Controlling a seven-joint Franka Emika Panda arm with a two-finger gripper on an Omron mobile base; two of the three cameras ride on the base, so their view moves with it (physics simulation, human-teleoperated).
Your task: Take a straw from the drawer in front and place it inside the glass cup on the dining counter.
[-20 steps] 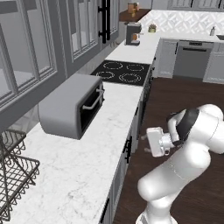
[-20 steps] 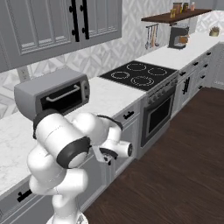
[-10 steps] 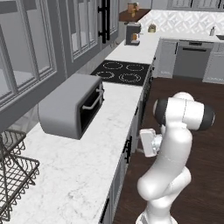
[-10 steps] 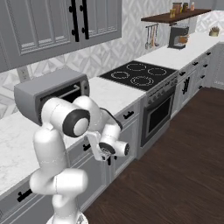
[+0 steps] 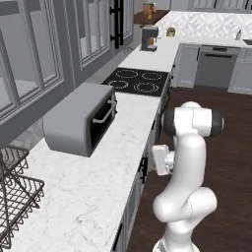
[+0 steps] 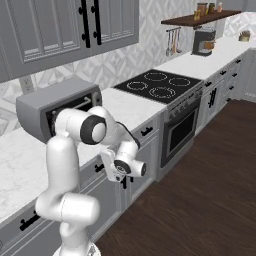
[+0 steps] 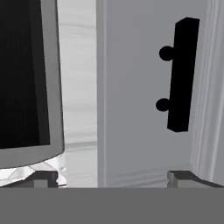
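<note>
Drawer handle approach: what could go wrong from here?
1. The tool is open, but in the hand view the drawer handle sits well off-centre, so closing now would likely miss it.
2. The toaster oven sits back from the counter edge, but lifting the arm could still clip it.

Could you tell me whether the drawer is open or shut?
Shut: the drawer front lies flush, its black handle ungrasped.
</note>
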